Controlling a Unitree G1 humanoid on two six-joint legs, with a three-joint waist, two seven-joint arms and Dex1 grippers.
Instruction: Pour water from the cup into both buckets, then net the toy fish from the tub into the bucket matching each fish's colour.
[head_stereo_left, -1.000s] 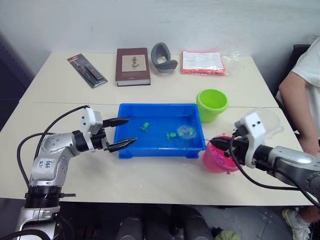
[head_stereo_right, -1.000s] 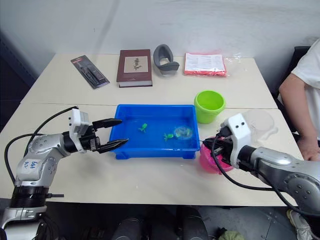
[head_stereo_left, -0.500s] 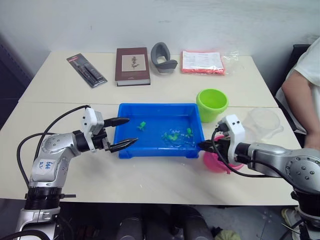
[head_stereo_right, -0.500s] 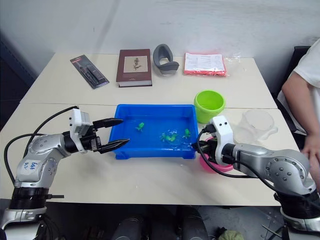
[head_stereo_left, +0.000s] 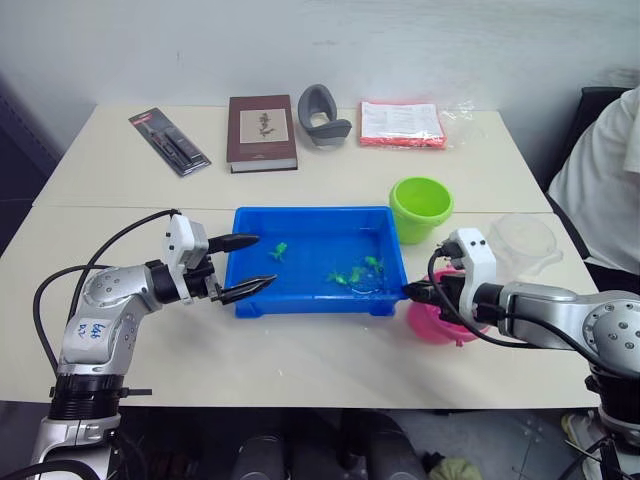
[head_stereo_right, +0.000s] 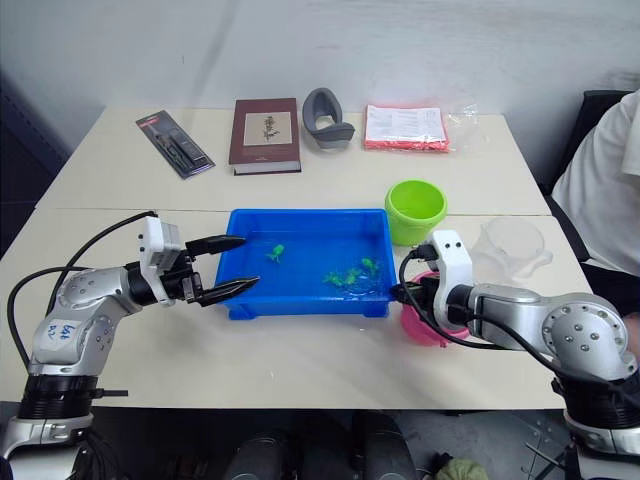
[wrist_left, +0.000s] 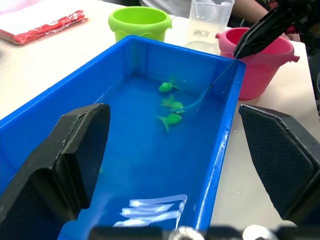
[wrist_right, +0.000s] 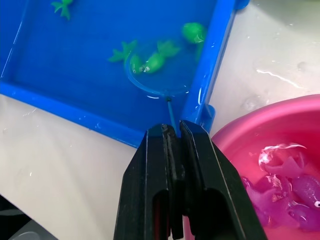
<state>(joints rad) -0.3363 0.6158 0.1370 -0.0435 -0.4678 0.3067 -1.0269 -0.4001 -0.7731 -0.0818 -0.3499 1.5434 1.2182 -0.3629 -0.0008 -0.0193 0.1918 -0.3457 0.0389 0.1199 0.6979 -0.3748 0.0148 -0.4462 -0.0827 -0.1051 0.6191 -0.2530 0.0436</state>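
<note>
Pink fish (wrist_right: 280, 195) already sit in our pink bucket (wrist_right: 280, 135); green fish (wrist_right: 155, 61) remain in the tub (head_stereo_left: 300, 297) (centre frame). Right tool (wrist_right: 172, 131) clamps the net (wrist_right: 160, 82); left tool (head_stereo_left: 252, 264) gapes.

A pale beige table (head_stereo_left: 330, 170) (two tabletops pushed together, a seam running across) stands against a plain white wall (head_stereo_left: 300, 45). To the robot's left the floor (head_stereo_left: 15, 180) beside the table is dark. At the right edge a dark chair back (head_stereo_left: 592, 105) rises behind a seated person (head_stereo_left: 600, 190) in a white shirt.
</note>
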